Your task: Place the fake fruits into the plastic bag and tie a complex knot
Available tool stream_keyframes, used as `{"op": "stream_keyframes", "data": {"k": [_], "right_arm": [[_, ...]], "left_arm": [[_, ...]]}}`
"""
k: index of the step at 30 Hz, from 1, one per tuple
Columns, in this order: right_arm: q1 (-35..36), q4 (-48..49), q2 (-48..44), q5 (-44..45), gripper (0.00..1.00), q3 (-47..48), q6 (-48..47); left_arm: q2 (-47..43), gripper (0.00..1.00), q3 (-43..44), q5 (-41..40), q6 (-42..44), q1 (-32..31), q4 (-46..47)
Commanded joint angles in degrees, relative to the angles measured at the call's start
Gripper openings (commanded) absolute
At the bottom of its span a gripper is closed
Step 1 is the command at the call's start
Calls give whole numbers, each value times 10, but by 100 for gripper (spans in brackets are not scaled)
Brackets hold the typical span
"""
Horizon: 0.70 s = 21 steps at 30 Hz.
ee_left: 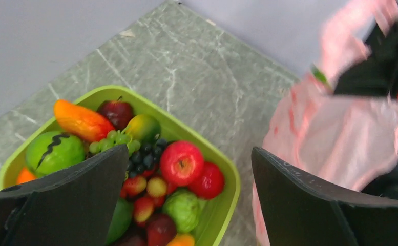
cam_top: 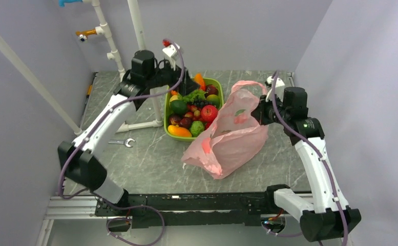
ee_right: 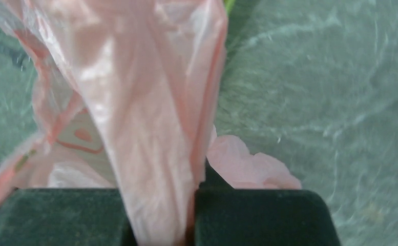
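Pink and thin, the plastic bag (cam_top: 227, 136) lies slumped on the grey marbled table (cam_top: 150, 164), right of centre. Its bottom end points toward the arms' bases and its mouth is lifted toward the right arm. The right gripper (ee_right: 194, 205) is clenched on the bag: in the right wrist view a gathered strip of pink film runs down between the two dark pads, which press together on it. A handle loop (cam_top: 249, 83) arches up just beside that gripper in the top view. A reddish patch shows through the film near the bag's low end; it may be print or a fruit, but the view is too soft to tell.

The fake fruits (cam_top: 192, 113) sit heaped in a lime-green tray (cam_top: 165, 120) just left of the bag. Among them are a red apple (ee_left: 181, 162), dark grapes (ee_left: 146, 154), an orange piece and several green ones. The left gripper (ee_left: 189, 151) hovers above the tray's far side with its fingers spread wide, holding nothing. A small wrench (cam_top: 123, 142) lies on the table left of the tray, well apart from it.
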Motion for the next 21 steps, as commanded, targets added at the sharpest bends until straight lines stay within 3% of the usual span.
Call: {"op": "stream_keyframes", "data": {"k": [1, 7, 11, 15, 19, 21], "right_arm": [[-61, -40, 24, 31, 0, 16, 155], [-77, -40, 23, 31, 0, -3, 218], [-77, -30, 15, 32, 0, -15, 214], [-77, -24, -3, 25, 0, -20, 219], [-77, -16, -30, 9, 0, -24, 207], [-77, -11, -43, -7, 0, -27, 198]], "left_arm": [[-134, 99, -78, -77, 200, -58, -26], [-249, 99, -193, -131, 344, -217, -77], [-231, 99, -186, -166, 407, -320, -113], [-171, 99, -133, -305, 323, -372, -102], [-122, 96, -110, -463, 203, -374, -64], [-101, 99, -92, -497, 172, -372, -50]]}}
